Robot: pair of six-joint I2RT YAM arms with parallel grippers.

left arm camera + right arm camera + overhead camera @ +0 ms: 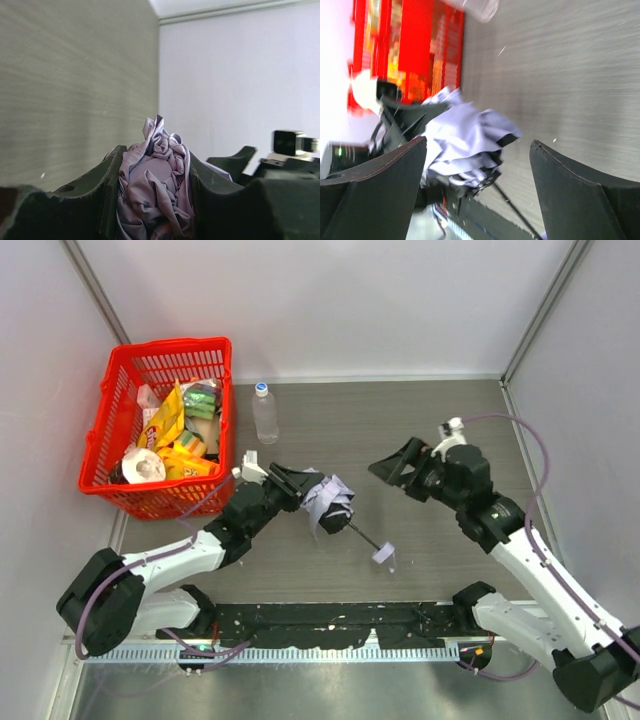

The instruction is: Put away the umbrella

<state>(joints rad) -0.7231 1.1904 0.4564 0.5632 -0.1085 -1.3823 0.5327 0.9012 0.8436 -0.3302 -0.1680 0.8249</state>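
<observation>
Nearest the top camera are the two arm bases. Everything else I'm placing off the basket, a red plastic lattice full of packets.

Top view:
- Umbrella is just off the basket's near-right corner, not in it.
- Left gripper is about half closed, clamped on the bunched canopy.
- Long axis runs from that clamp away from the basket toward the near edge. A thin black shaft sticks out, with a pale strap at its tip. Can't tell if the tip touches the table.
- Right gripper is farther from the basket, beyond the umbrella. Jaws are spread wide and empty, mouth aimed at the canopy but apart from it.
- Clear bottle stands upright just beside the basket's right wall.

Left wrist: soft, crumpled lavender fabric fills the gap between the matte black fingers. The grip looks like cloth only; I see no shaft in it.

Right wrist: wide black fingers frame the canopy with air on both sides. The basket is a red blur behind it.

My read:
- Left arm is nearer and has the load, and the basket lies opposite to where the shaft points.
- Shaft looks extended, so any push to collapse it should go along that axis.
- A cloth-only grip may let it pivot.
</observation>
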